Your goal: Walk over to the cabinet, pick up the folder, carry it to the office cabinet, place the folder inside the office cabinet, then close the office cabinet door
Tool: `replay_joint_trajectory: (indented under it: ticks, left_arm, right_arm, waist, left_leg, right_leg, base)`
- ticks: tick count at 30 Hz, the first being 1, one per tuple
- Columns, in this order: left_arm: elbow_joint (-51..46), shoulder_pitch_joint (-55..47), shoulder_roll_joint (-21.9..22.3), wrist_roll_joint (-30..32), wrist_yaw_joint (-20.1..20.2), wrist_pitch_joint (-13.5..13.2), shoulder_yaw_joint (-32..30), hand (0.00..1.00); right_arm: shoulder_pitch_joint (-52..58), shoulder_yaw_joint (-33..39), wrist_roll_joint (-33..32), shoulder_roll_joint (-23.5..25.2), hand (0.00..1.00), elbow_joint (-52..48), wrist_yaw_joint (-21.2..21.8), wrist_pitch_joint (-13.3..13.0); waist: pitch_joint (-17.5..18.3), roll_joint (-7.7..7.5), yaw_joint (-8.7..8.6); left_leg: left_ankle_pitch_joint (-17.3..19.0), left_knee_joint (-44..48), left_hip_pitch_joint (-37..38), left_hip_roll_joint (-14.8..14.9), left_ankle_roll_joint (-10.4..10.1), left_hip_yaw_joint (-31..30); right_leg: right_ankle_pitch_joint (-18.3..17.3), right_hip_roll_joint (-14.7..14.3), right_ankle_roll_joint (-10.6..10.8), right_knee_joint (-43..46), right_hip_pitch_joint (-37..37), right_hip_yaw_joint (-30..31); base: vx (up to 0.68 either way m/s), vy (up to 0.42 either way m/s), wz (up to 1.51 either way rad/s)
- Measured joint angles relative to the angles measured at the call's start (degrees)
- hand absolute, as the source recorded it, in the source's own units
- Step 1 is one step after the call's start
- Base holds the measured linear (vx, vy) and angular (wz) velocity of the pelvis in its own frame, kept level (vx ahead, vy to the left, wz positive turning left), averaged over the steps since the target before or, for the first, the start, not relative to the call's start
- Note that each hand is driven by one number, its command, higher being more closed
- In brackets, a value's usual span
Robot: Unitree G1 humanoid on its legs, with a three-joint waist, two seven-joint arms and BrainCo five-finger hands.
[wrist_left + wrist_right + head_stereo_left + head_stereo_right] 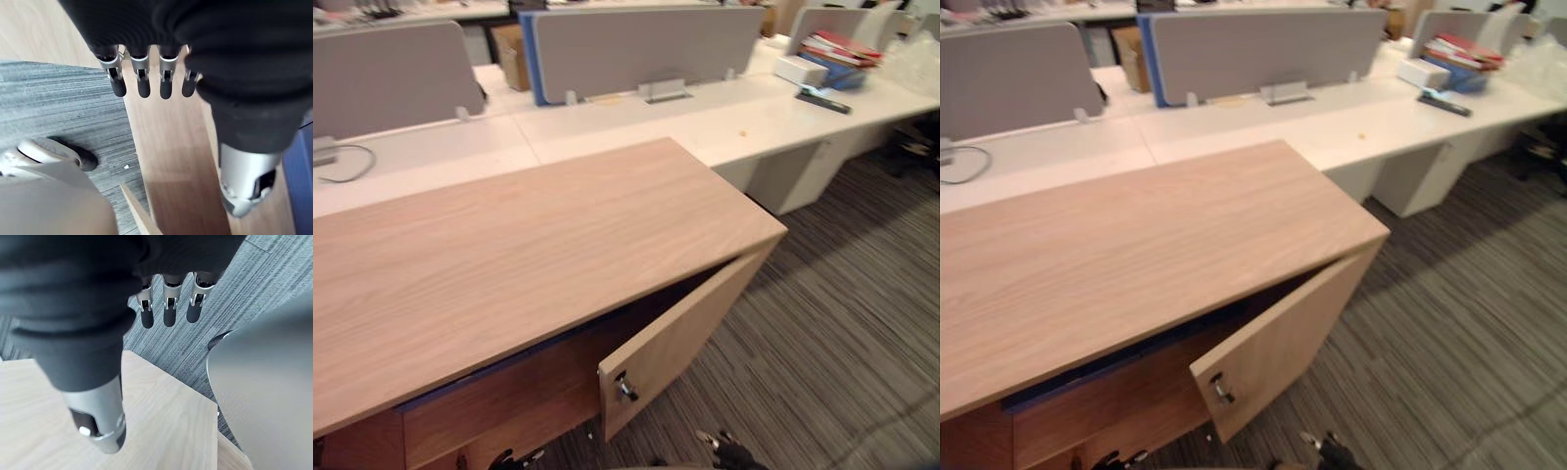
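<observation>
The left hand hangs low in front of the office cabinet. Its fingers are straight and slightly apart, its thumb is off to one side, and it holds nothing. Beneath it are a wooden panel and grey striped carpet. The right hand is just as loose and empty, with relaxed fingers pointing down over the carpet beside a pale wooden edge.

Between the two hands, the cabinet's right door stands swung out, with its metal handle near the free edge. A blue strip runs just under the cabinet top inside the opening. It looks like the folder lying on the shelf, though little of it shows.

Behind the cabinet are white desks with grey partition screens. A stack of red and blue papers sits at the far right.
</observation>
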State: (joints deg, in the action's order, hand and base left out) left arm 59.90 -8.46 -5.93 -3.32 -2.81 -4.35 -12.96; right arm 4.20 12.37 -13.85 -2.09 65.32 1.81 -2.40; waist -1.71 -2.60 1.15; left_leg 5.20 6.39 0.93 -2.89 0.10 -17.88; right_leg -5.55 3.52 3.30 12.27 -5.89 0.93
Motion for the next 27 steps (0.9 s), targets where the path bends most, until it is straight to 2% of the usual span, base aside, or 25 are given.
replay_joint_trajectory:
  ticks: [2, 5, 13, 18, 19, 20, 21, 23, 24, 25, 27]
  left_arm:
    - [0.1, -0.4, 0.1, -1.9, -0.1, 0.0, -0.3, 0.0]
    - [0.2, -0.1, 0.0, -2.3, -0.1, -0.1, -0.2, 0.0]
    - [0.3, 0.0, -0.5, -4.1, 0.0, -0.1, 0.5, 0.0]
    - [0.1, 0.2, -0.5, -6.4, 0.0, -0.1, 0.7, 0.0]
    - [-0.2, 0.3, -0.5, -6.6, 0.0, -0.1, 0.7, 0.0]
    - [-1.0, 0.2, -0.6, -6.7, 0.0, -0.1, 0.7, 0.0]
    - [-1.4, 0.3, -0.5, -6.7, -0.1, -0.1, 0.7, 0.0]
    - [-2.0, 0.1, -0.6, -6.7, -0.1, -0.1, 0.7, 0.0]
    - [-2.2, -0.1, -0.6, -6.7, -0.1, -0.1, 0.7, 0.0]
    - [-2.2, 0.0, -0.6, -6.7, -0.1, -0.1, 0.7, 0.0]
    - [-2.2, 0.2, -0.4, -6.7, -0.1, 0.0, 0.8, 0.0]
  right_arm:
    - [0.5, 2.4, -0.7, 0.2, 0.0, 0.1, -0.3, -0.1]
    - [1.3, 5.2, -0.7, 0.5, 0.0, 0.1, -0.4, -0.1]
    - [0.7, 6.5, -0.7, 1.8, 0.0, 0.1, -0.8, -0.5]
    - [0.0, 6.5, -0.2, 2.4, 0.0, 0.2, -1.1, -0.7]
    - [-0.1, 6.6, 0.1, 2.5, 0.0, 0.2, -1.2, -0.8]
    - [-0.3, 6.7, 0.4, 2.4, 0.0, 0.1, -1.4, -1.0]
    - [-0.4, 6.7, 0.7, 2.0, 0.0, -0.1, -1.5, -1.2]
    - [-0.6, 6.5, 1.6, 1.6, 0.0, -0.4, -1.6, -1.1]
    - [-0.7, 6.3, 1.6, 1.4, 0.0, -0.5, -1.8, -1.1]
    - [-0.8, 6.3, 1.6, 1.5, 0.0, -0.4, -2.0, -1.0]
    - [-1.1, 6.7, 1.5, 1.2, 0.0, -0.7, -2.0, -1.0]
  waist:
    - [0.3, 0.13, -0.95]
    - [0.5, 0.27, -1.27]
    - [0.6, -0.1, -1.21]
    - [-0.7, -0.31, -0.83]
    - [-1.2, -0.2, -0.87]
    - [-2.0, 0.05, -1.44]
    - [-3.0, 0.56, -1.75]
    - [-3.5, 1.08, -1.7]
    - [-3.6, 1.0, -1.54]
    - [-3.8, 0.05, -1.61]
    - [-4.4, 1.38, -1.68]
  left_leg:
    - [-0.1, -1.4, -0.1, 1.5, -0.7, -1.6]
    - [-0.4, -2.1, -1.0, 1.9, -1.4, -3.9]
    - [-0.6, -1.9, -1.0, 0.9, -2.2, -9.7]
    - [-0.8, 0.8, -2.5, -1.1, -3.0, -13.3]
    - [0.1, 1.0, -3.1, -0.6, -3.3, -10.8]
    - [1.0, 2.4, -5.1, 1.9, -2.5, -2.2]
    - [1.7, 6.2, -8.3, 5.4, -3.0, 9.4]
    - [1.7, 8.2, -9.8, 8.3, -2.1, 18.3]
    - [1.8, 7.3, -9.9, 9.0, 0.0, 24.1]
    - [1.7, 7.6, -10.2, 9.2, 0.2, 28.2]
    - [2.5, 14.4, -12.9, 11.7, 1.5, 33.7]
  right_leg:
    - [0.2, -1.0, -0.4, -2.5, 1.3, -2.4]
    - [0.5, -1.2, -0.8, -4.7, 2.4, -4.8]
    - [0.5, 0.1, -0.8, -6.8, 6.3, -12.0]
    - [0.4, 1.6, -0.8, -6.5, 8.5, -16.7]
    - [0.4, 1.9, -0.9, -6.4, 8.9, -17.5]
    - [0.0, 2.2, -1.2, -6.0, 9.6, -19.6]
    - [-1.0, 2.8, -0.8, -4.8, 10.5, -22.7]
    - [-2.7, 3.7, 0.0, -3.3, 11.0, -25.0]
    - [-3.0, 5.3, 0.3, -3.2, 11.1, -26.8]
    - [-3.2, 6.9, 0.0, -4.3, 10.8, -28.4]
    - [-3.3, 7.8, 0.4, -3.2, 10.9, -31.5]
  base:
    - [0.09, -0.134, 0.31]
    - [0.12, -0.069, 0.44]
    - [0.1, -0.014, 0.46]
    - [0.04, -0.01, 0.54]
    - [-0.05, -0.019, 0.72]
    - [-0.17, -0.035, 0.99]
    - [-0.17, -0.035, 1.06]
    - [-0.14, 0.035, 0.94]
    - [-0.12, 0.144, 1.0]
    - [-0.07, 0.167, 0.9]
    - [-0.04, 0.17, 0.71]
